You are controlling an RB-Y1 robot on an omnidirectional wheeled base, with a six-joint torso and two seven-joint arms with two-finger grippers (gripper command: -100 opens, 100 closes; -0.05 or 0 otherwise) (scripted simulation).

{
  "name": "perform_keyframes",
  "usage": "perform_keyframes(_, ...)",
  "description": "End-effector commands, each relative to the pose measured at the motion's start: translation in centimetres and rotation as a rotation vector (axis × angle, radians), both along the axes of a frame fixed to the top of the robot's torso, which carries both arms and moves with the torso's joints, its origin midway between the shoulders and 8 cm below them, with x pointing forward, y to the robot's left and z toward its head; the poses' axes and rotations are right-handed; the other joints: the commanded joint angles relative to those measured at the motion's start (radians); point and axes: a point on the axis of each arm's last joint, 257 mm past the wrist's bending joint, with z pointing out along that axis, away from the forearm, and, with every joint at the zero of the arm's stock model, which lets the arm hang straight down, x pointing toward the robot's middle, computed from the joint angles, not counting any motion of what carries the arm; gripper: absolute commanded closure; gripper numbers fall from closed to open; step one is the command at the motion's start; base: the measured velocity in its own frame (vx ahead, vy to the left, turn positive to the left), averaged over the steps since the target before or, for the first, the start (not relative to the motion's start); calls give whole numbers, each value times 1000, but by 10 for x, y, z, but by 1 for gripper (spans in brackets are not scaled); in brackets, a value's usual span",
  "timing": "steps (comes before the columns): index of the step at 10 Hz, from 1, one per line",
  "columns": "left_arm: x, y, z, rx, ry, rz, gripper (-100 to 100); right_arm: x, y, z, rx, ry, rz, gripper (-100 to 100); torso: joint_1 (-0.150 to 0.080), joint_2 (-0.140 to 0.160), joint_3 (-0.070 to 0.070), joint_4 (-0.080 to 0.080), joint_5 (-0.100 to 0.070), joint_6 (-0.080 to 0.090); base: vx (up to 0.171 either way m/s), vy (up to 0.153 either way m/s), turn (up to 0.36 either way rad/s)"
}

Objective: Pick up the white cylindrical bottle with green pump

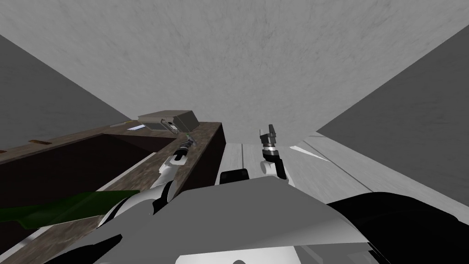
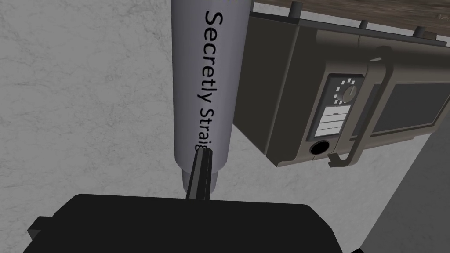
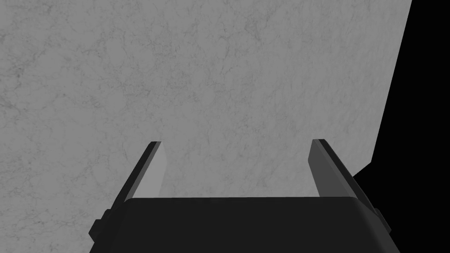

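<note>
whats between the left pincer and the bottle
Nothing: in the left wrist view the left pincer, fingers together, overlaps the neck end of the pale grey cylindrical bottle.

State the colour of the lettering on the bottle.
Black lettering on the pale grey bottle; left wrist view shows it best.

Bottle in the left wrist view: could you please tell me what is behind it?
A dark microwave on the wooden counter and a grey wall; the bottle covers part of the microwave's side.

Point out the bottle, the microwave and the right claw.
bottle [image 2: 205,83]: left wrist view, lettered body.
microwave [image 2: 336,110]: left wrist view, control panel.
right claw [image 3: 237,142]: right wrist view, gap midway between fingertips.
</note>
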Motion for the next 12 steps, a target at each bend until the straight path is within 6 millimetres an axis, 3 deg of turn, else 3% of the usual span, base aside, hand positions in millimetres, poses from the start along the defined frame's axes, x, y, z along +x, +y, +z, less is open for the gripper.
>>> perform_keyframes(1,0,0,0,0,0,0,100,0,0,0,0,0,0,0,0,0,0,0,0,0,0,0,0)
perform_keyframes(3,0,0,0,0,0,0,100,0,0,0,0,0,0,0,0,-1,0,0,0,0,0,0,0)
perform_keyframes(5,1,-9,-8,5,21,-17,-100,0,0,0,0,0,0,0,0,-1,-1,0,0,0,-28,-11,78)
perform_keyframes(11,-4,-39,-44,37,109,-82,-100,0,0,0,0,0,0,0,-3,7,4,2,-1,0,-122,-39,162)
perform_keyframes(12,-14,-23,-48,94,141,-69,-100,0,0,0,0,0,0,0,-2,6,4,1,0,-1,5,-5,-120)
